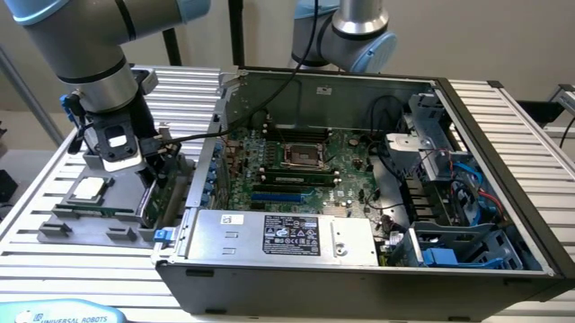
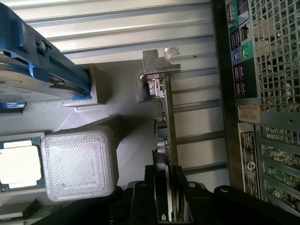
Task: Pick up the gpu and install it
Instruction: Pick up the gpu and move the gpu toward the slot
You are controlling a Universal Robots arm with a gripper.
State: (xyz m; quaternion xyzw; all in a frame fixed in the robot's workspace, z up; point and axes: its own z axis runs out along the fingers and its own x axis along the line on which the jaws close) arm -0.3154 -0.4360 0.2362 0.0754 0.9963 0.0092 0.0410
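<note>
The gpu (image 2: 167, 123) stands on edge in a grey holder tray (image 2: 126, 136), its silver end bracket (image 2: 159, 61) at the far end from my wrist. My gripper (image 2: 168, 185) has a black finger pressed against each face of the thin card. In the exterior view my gripper (image 1: 148, 171) reaches down at the tray (image 1: 81, 225) on that view's left, with the gpu's green board (image 1: 164, 198) just below it, beside the outer wall of the open computer case (image 1: 359, 168).
In the tray lie a processor chip (image 1: 90, 188) and a silver hard drive with blue rails (image 2: 28, 79). Inside the case are the motherboard (image 1: 297, 161), a blue slot (image 1: 283, 197), the power supply (image 1: 279, 235) and cables. A second arm (image 1: 346, 33) stands behind.
</note>
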